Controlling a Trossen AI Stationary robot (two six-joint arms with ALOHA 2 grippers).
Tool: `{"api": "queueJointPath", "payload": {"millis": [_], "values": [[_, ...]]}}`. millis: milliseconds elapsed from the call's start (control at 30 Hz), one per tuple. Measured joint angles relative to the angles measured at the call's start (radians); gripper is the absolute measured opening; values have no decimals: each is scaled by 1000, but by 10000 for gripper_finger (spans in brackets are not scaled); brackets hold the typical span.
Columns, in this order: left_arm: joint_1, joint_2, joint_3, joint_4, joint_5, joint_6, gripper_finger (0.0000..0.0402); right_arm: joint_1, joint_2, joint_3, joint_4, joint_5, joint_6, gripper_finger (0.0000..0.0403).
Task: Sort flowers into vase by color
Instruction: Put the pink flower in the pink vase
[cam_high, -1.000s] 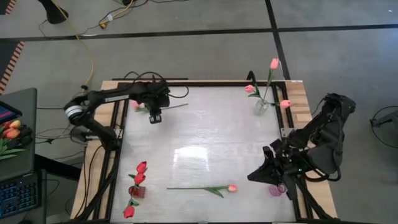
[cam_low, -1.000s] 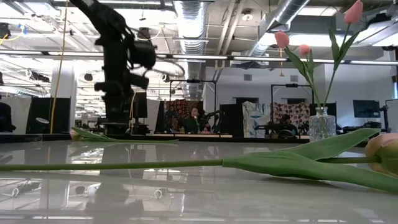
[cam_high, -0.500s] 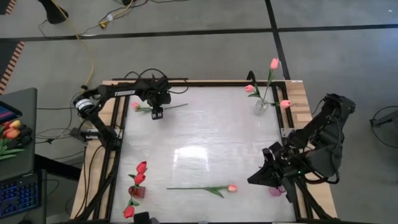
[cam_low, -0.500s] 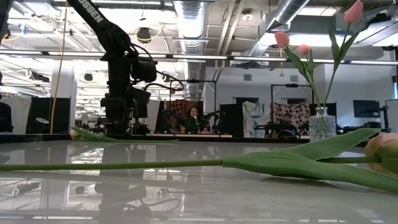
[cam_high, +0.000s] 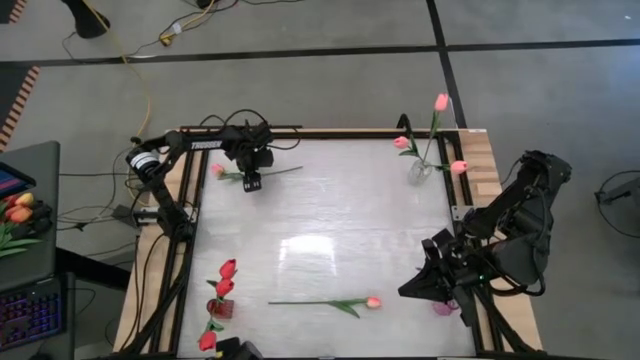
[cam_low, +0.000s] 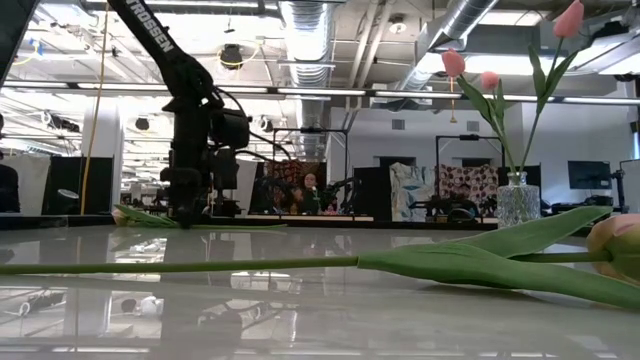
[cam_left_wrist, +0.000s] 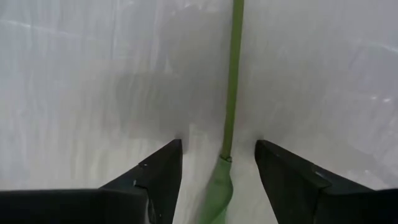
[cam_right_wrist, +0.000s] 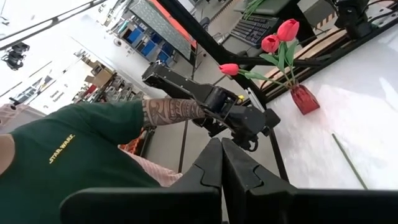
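In your high view, one tulip (cam_high: 240, 176) is lying at the upper left of the table (cam_high: 330, 240), with the left gripper (cam_high: 251, 183) sitting over its stem. Another tulip (cam_high: 330, 302) is lying along the lower middle. A vase (cam_high: 419, 170) holding stems is standing at the upper right, another vase (cam_high: 220, 307) at the lower left. The right gripper (cam_high: 412, 286) is waiting at the lower right edge.

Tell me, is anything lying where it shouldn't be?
Yes. Two pink tulips lie flat on the table instead of standing in vases: one at the far left, under the left gripper with its jaws open around the stem, and one near the front edge. The red vase and clear vase stand upright.
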Motion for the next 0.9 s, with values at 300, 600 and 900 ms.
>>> {"api": "queueJointPath", "payload": {"millis": [300,600,900], "values": [[0,3,0,-14,18,-8,113,0,-2,0,15,-7,1,26],[0,-9,-1,-26,14,-88,9,1,-2,0,14,-7,17,26],[-1,-177,35,-138,104,-148,1,1,-2,0,12,-10,17,26]]}}
